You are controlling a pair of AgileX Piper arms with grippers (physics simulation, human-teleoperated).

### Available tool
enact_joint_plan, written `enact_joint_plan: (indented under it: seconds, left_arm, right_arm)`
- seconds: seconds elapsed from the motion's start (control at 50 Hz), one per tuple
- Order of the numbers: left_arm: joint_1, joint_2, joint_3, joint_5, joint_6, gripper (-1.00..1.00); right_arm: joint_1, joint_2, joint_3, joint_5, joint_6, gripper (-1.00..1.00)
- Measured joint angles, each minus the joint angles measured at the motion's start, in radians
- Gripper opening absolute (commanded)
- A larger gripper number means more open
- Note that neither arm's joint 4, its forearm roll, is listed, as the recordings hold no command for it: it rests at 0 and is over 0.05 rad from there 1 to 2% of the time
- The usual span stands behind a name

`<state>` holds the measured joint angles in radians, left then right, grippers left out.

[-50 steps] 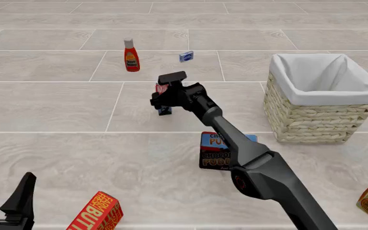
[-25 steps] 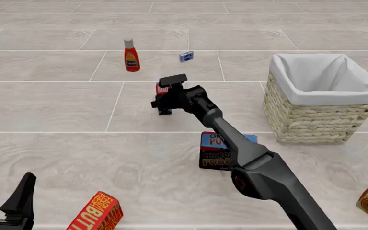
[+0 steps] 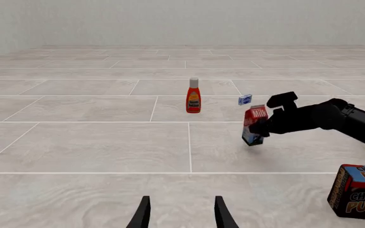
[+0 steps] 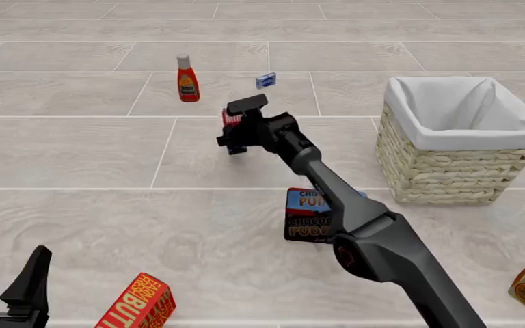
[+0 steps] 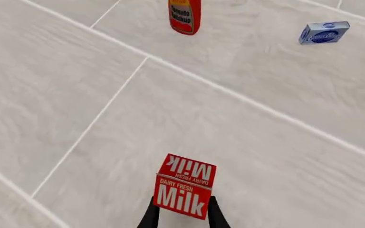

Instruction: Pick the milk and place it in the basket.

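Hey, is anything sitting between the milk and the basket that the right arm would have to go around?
Nothing visible. The milk, shut in the right gripper, looks lifted off the table, and the stretch towards the basket is bare. The pudding box lies nearer the camera, off that line.

1. This is a rendered test scene and not a real room: the surfaces are smooth, evenly lit and free of clutter.
2. The desk (image 4: 71, 150) is one wide flat plane of pale grey wood-grain tiles with thin white joints, running to every edge of the front view.
3. In the left wrist view a plain pale wall (image 3: 182, 21) rises at the far edge of the desk, bare of doors or furniture.
4. Groceries stand loosely scattered: a ketchup bottle (image 4: 186, 78), a pudding box (image 4: 306, 216), a butter box (image 4: 139, 304) at the near edge, a lined wicker basket (image 4: 463, 140) toward the right edge.
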<state>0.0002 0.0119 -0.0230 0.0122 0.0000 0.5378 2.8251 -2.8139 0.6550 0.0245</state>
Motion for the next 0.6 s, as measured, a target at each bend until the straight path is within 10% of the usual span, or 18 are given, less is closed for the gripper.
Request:
enact_joint_plan:
  seconds: [0.6]
  left_arm:
    - [0.000,0.000,0.000,0.000,0.000,1.00]
  right_arm:
    - [-0.027,-0.180,0.001,0.035,-0.026,-1.00]
